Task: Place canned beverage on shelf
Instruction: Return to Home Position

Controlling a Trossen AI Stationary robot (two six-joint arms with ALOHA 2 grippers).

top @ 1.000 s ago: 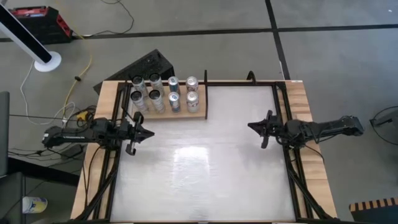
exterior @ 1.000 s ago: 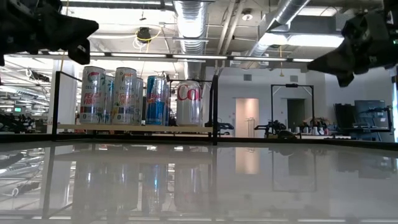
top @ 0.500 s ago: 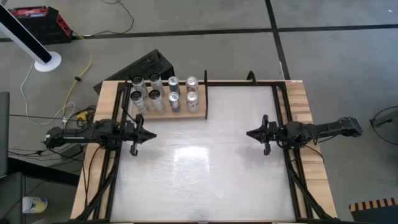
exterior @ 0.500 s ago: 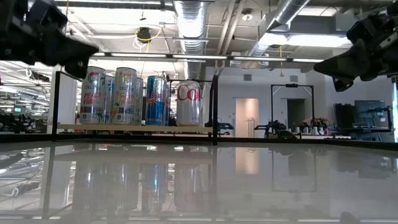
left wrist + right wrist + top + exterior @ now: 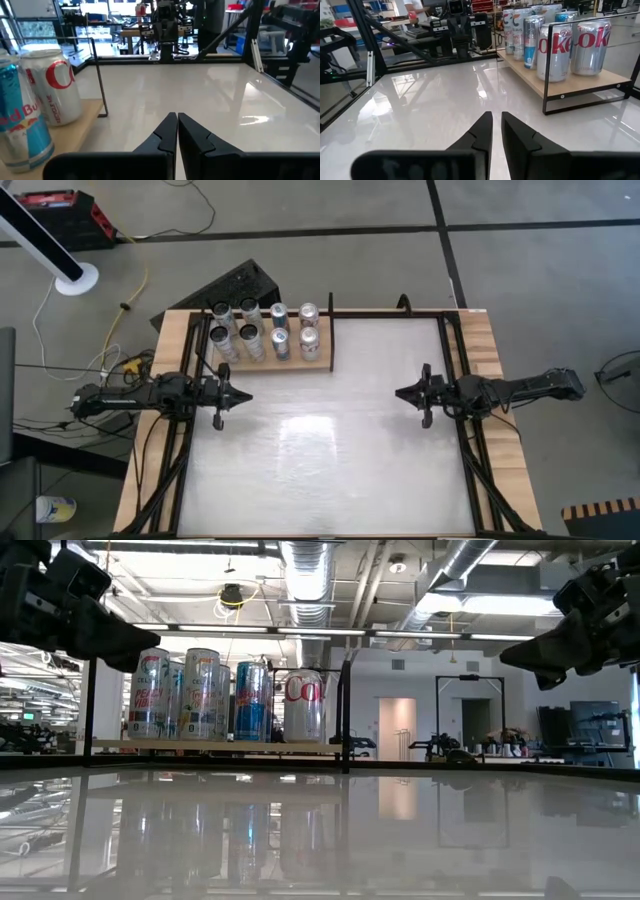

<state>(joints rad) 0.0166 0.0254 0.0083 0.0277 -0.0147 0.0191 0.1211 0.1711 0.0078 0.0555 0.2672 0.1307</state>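
Flanking open table mid: L pincer, R pincer

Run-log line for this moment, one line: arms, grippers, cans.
left gripper: shut, empty, over table left side | right gripper: near-shut, empty, right side | cans: eight upright on shelf

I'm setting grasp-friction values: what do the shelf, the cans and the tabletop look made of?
The shelf: light wood or wood-look laminate, matte, grain visible; its rails are probably thin black painted metal. The cans: shiny metal, likely aluminium, printed, with bright glints. The tabletop: glossy white, maybe laminate; it mirrors cans and lights. The left hand and right hand hover shut, apart from them.
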